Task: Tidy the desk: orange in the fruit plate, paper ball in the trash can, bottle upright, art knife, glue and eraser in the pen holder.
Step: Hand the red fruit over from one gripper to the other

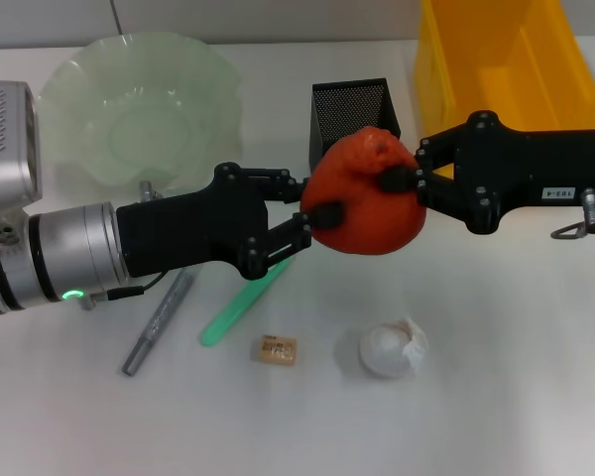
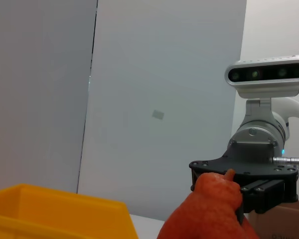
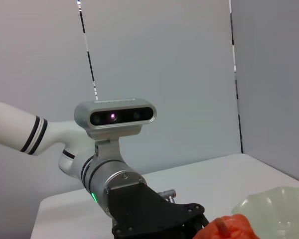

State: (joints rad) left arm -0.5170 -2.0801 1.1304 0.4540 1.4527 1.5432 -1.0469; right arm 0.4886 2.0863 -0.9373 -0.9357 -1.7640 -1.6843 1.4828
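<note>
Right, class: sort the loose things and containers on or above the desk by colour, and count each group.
Orange: 1, the orange
White: 1, paper ball
Green: 2, fruit plate, green stick
Yellow: 1, trash can
Black: 1, pen holder
Grey: 1, knife
Tan: 1, eraser
Total: 8

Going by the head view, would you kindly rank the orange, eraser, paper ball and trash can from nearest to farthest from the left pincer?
1. Orange: touched by the left pincer, and by the right pincer on its far side.
2. Eraser: on the table below, toward the robot.
3. Paper ball: right of the eraser.
4. Trash can: far right corner.
</note>
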